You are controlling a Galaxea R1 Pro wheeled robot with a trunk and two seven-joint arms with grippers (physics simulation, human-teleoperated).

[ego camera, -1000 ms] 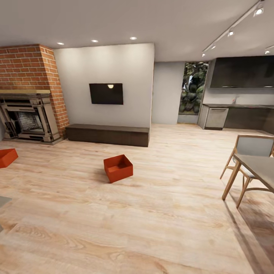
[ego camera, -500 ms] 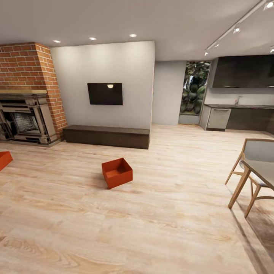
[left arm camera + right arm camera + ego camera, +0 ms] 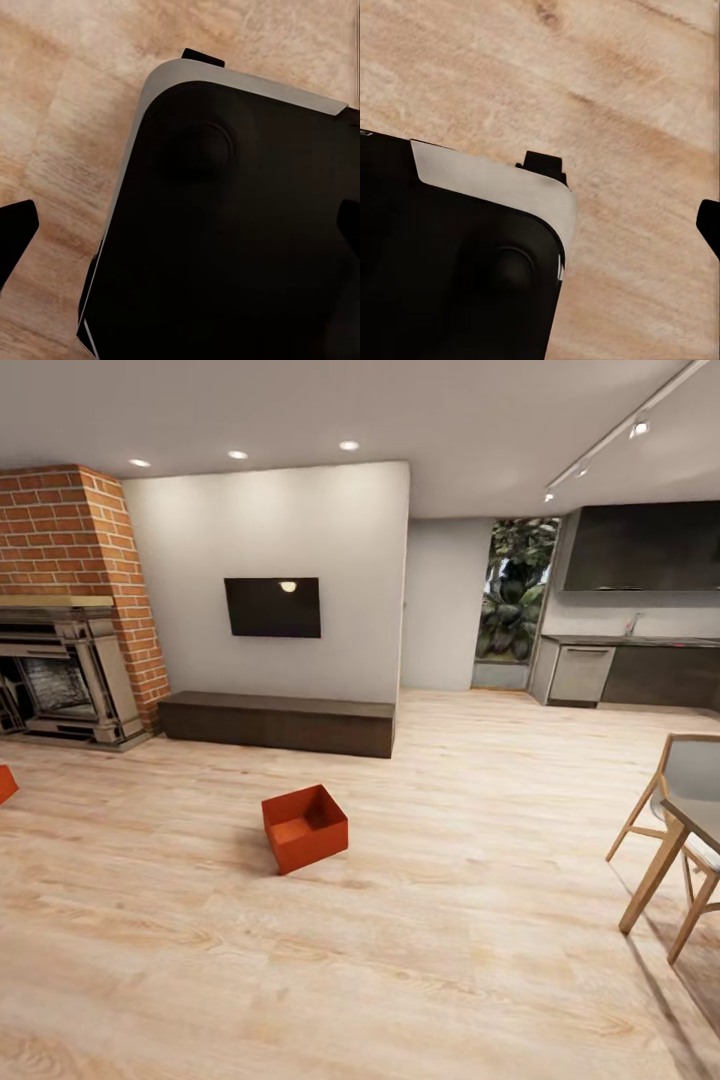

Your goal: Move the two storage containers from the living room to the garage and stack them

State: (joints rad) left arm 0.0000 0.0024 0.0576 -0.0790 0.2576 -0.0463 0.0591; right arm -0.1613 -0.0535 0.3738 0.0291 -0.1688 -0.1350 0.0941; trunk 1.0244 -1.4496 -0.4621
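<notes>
The left gripper point(image 3: 180, 225) showed two dark fingertips at opposite edges of its wrist view, so it stood wide open over the robot's black, grey-rimmed base point(image 3: 225, 225); of the right gripper only one dark fingertip point(image 3: 709, 225) was cut off at the picture's edge, so its spread could not be told. One orange-red storage container point(image 3: 305, 827) sat upright and open-topped on the wood plank floor point(image 3: 400, 960), in front of the long dark low bench point(image 3: 278, 722), turned askew with a corner toward the camera; its long axis was hard to judge. The second container point(image 3: 5, 782) was cropped to a sliver far left of the first, before the brick fireplace point(image 3: 70, 610). A chair and table point(image 3: 680, 830), also cropped, stood well right of the container, apart from it.
</notes>
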